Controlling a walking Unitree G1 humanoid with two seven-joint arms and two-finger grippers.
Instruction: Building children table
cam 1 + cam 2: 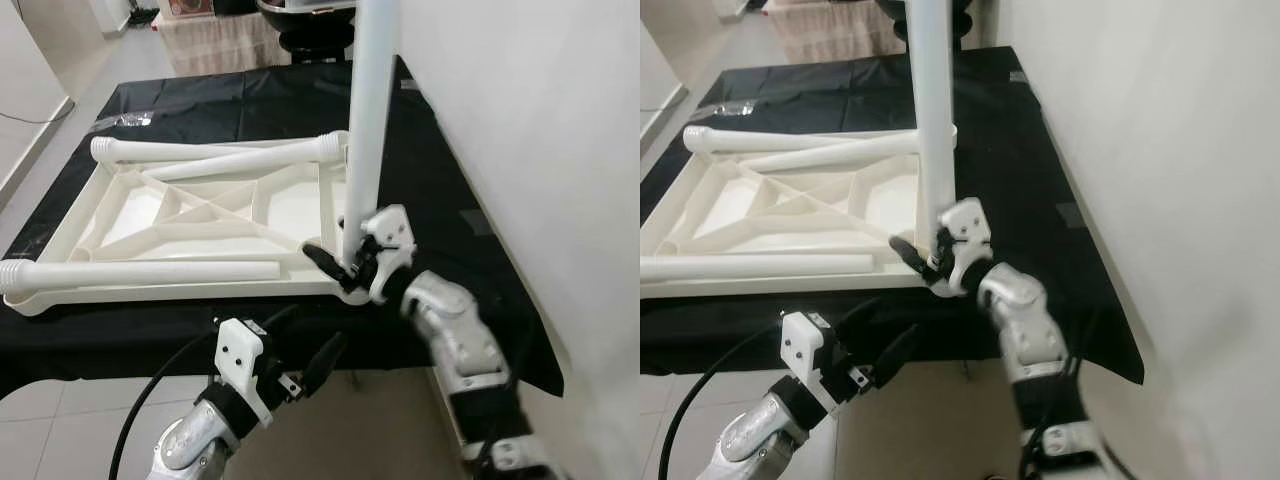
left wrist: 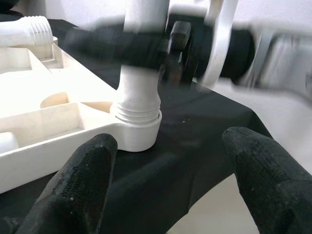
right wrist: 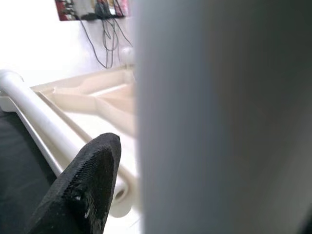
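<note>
While I've got the feed up: nearest to me is the left gripper [image 1: 300, 375], hanging just off the near edge of the table, fingers [image 2: 83, 180] spread apart and holding nothing. From its wrist cam it's looking straight at the corner socket [image 2: 139, 131] where the upright leg goes in.

Next out, the right gripper [image 1: 350, 262] is open around that upright leg [image 1: 368, 130], low down, just above the socket. The leg stands nearly vertical at the near right corner of the tabletop [image 1: 130, 205], which lies upside down on the black cloth [image 1: 450, 220], ribs facing up. You can see thread rings right at the socket mouth, so I'd guess it isn't fully screwed home yet.

Further back, one loose leg [image 1: 140, 272] lies along the near rail, and two more [image 1: 220, 155] lie across the far end of the tabletop.

Handling-wise, my read: hollow moulded plastic, so light and stiff, but smooth and round, which means slippery when twisted. Gripping low near the threads looks right to me, less leverage to tip the leg and cross-thread it. The tabletop is light too and could spin on the cloth, so I'd want my free gripper bracing the rail beside the corner.
</note>
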